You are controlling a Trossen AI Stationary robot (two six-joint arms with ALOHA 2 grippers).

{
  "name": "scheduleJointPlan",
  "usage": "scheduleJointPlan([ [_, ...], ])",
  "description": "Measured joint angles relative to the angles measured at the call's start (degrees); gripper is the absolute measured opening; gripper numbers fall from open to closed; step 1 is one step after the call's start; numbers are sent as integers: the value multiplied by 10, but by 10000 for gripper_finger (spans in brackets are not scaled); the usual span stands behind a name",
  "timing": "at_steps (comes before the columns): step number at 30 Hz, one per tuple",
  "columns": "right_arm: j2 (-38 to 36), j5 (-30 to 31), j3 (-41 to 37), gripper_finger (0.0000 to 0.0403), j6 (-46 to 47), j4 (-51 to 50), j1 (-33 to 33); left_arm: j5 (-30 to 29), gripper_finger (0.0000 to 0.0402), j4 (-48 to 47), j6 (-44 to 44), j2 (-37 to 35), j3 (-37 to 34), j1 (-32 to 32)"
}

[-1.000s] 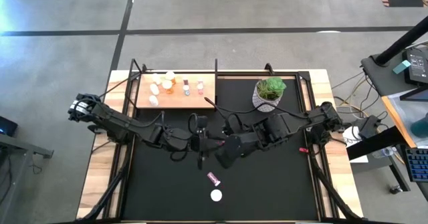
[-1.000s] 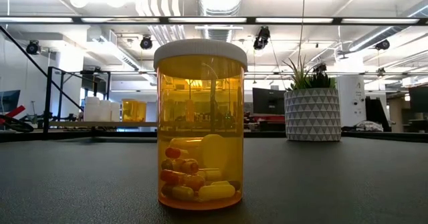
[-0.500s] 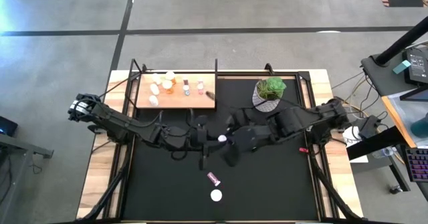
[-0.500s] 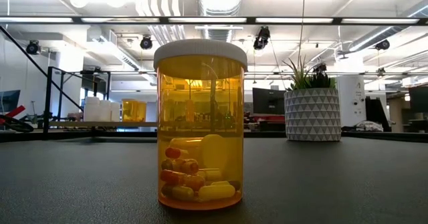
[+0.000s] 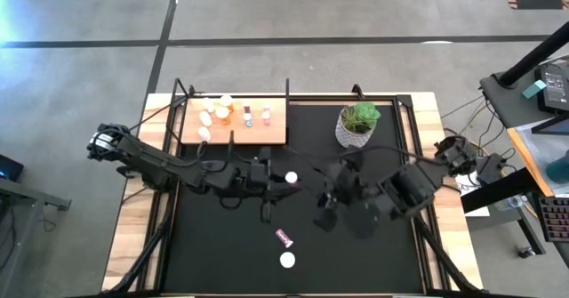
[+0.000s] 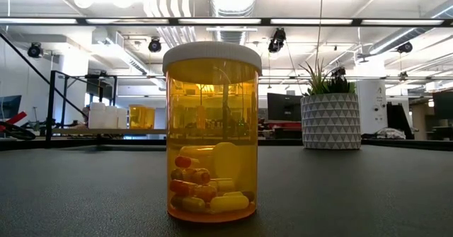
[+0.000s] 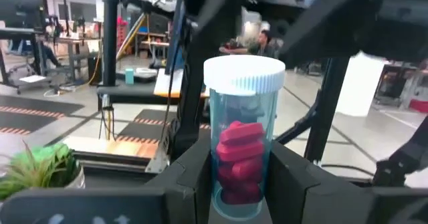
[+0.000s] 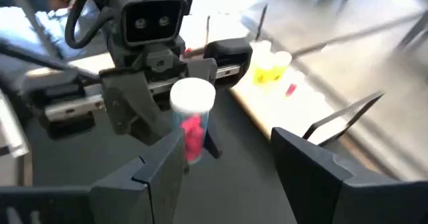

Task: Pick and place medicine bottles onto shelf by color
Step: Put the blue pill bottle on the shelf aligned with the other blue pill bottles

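Observation:
A clear bottle of red pills with a white cap [image 7: 242,137] stands between the fingers of my left gripper [image 5: 283,181], above the middle of the black mat. My right gripper [image 5: 322,211] is open to its right, apart from it, and faces the bottle [image 8: 192,117]. The wooden shelf [image 5: 267,133] at the far left carries several small bottles. A maroon bottle [image 5: 283,237] lies on the mat near the front. Beside it an amber bottle [image 6: 212,131] stands on its base. My left gripper pinches the bottle's lower body [image 7: 227,184] between its two fingers [image 7: 194,177], one on each side. The fingers come in about level, from the table's left. The bottle stands upright, cap up, lifted clear of the mat.
A white patterned pot with a green plant [image 5: 357,124] stands at the far right of the mat. A black frame runs around the table [image 5: 427,111]. Mostly bare mat [image 5: 213,245] lies in front of both arms.
My right gripper has come off the bottle and drawn back toward the table's right edge, rising and turning. The bottle stays in my left gripper, which has risen a little and rolled, so the white cap now faces up.

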Motion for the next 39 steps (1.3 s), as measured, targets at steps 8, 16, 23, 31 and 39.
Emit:
scheduleJointPlan([
  [8, 25, 94, -2, 203, -34, 49, 25, 36, 89, 42, 0, -11, 0, 0],
  [16, 48, 88, -2, 203, -95, 135, 22, 43, 89, 51, 0, -10, 1, -1],
  [23, 50, 84, -2, 203, -86, 147, 15, 45, 89, 50, 0, -10, 2, -2],
  [31, 50, 82, -8, 203, -79, 177, -1, 56, 89, 63, 1, -10, 3, -2],
  [39, 50, 67, -14, 168, -60, 182, -6, 56, 89, 63, 7, -10, 5, -2],
])
